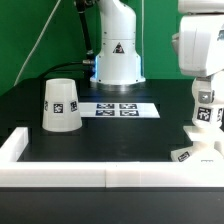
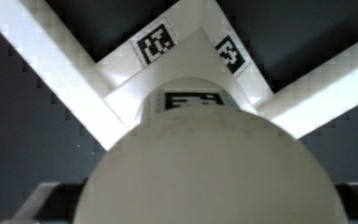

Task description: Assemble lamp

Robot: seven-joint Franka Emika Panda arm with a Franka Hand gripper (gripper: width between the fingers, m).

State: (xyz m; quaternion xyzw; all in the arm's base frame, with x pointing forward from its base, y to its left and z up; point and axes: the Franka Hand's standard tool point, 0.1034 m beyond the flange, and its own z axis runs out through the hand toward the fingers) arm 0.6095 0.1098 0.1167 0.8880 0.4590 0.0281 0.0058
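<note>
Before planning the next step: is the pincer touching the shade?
Apart. The exterior view shows dark table between the shade and the pincer.

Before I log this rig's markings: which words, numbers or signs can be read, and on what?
No readable words or numbers.
The robot body: triangle sticker, symbol too small to read.
The shade, marker board and bulb: black-and-white square tags, patterns only, no text.
</note>
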